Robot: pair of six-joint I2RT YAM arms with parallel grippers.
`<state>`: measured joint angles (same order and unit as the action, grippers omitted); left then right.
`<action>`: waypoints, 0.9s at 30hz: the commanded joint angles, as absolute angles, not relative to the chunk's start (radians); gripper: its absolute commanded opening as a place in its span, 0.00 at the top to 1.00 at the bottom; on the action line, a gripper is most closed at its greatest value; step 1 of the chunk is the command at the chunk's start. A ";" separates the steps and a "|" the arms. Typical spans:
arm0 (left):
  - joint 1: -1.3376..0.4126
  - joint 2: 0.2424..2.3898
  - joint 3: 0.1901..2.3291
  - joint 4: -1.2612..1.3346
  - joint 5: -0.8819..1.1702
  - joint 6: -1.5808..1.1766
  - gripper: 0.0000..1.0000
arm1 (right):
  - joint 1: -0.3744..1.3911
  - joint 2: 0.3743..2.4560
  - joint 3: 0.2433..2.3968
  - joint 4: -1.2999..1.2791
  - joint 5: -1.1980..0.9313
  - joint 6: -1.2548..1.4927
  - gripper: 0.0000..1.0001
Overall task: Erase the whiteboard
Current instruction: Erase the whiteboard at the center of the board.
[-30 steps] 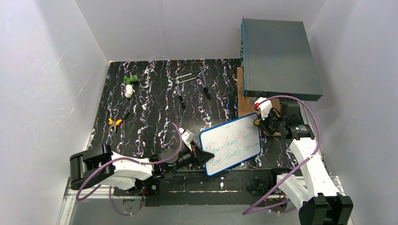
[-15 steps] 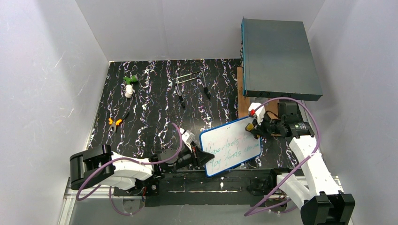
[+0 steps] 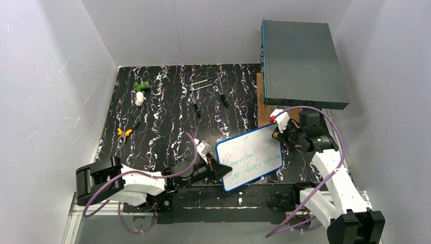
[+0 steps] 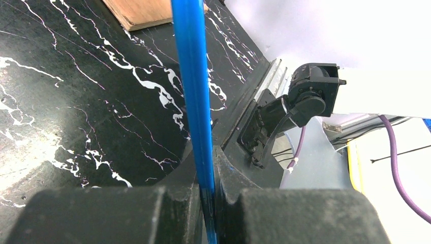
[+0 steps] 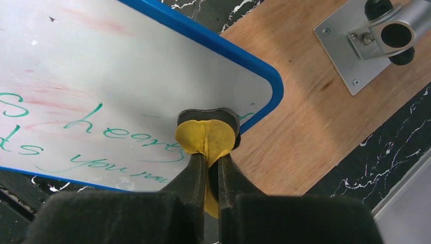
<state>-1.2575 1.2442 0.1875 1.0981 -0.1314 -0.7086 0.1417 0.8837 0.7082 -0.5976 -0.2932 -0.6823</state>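
Left gripper (image 4: 206, 199) clamped on whiteboard (image 3: 249, 158) frame. Right gripper (image 5: 208, 158) pinching yellow pad (image 5: 206, 136) on its right corner. Grey box (image 3: 303, 63) upper right.

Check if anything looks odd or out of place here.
Nothing damaged or spilled. The whiteboard is held askew, its blue frame pinched in the left gripper; faint red smears streak it above the green writing. The right gripper holds a yellow pad at its corner.

Open tabletop (image 3: 162, 127) left of whiteboard (image 3: 249, 158); grey box (image 3: 302, 61) behind.
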 commanded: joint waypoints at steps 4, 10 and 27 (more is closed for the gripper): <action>-1.278 1.214 0.203 1.166 0.000 -0.640 1.00 | 0.146 0.843 0.655 -0.636 -0.401 -0.784 0.99; -1.278 1.246 0.215 1.182 0.000 -0.644 1.00 | 0.236 0.812 0.649 -0.625 -0.454 -0.721 0.99; -1.278 1.223 0.194 1.182 0.000 -0.645 1.00 | 0.130 0.862 0.775 -0.372 -0.273 -0.530 0.99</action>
